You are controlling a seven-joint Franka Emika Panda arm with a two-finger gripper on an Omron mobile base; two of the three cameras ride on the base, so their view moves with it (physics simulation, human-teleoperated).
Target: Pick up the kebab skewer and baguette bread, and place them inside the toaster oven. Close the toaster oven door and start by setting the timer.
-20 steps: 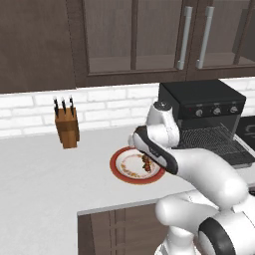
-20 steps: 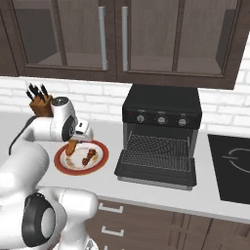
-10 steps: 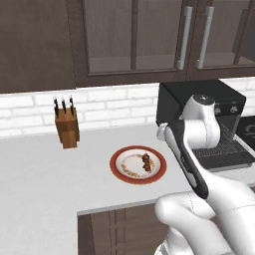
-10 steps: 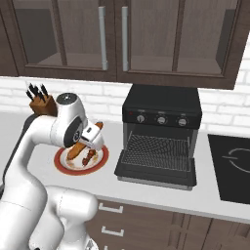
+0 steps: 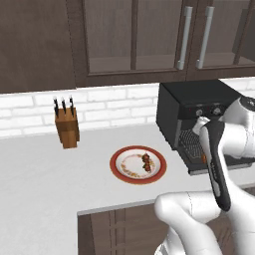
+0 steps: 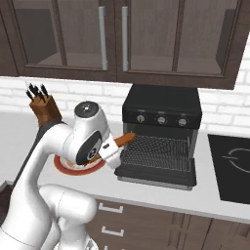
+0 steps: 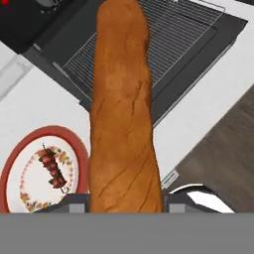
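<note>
My gripper (image 6: 110,152) is shut on the baguette bread (image 6: 123,140), a long golden-brown loaf held in the air just left of the toaster oven (image 6: 161,110). In the hand view the baguette bread (image 7: 124,109) runs up between my fingertips (image 7: 74,205), its far end over the wire rack (image 7: 171,37). The toaster oven door (image 6: 155,173) lies dropped open and flat. The kebab skewer (image 7: 52,168) with dark red chunks lies on the red-rimmed plate (image 7: 12,171). From the left base view the kebab skewer (image 5: 147,162) rests on the right part of the plate (image 5: 119,167).
A wooden knife block (image 5: 66,127) stands at the back left against the white brick wall. A black cooktop (image 6: 234,166) lies right of the oven. Round knobs (image 6: 161,119) line the oven front. Dark cabinets hang overhead. The counter's front edge (image 5: 114,208) runs close below the plate.
My arm has swung right from above the plate to the front of the open oven, carrying the baguette. The kebab skewer stays on the plate.
</note>
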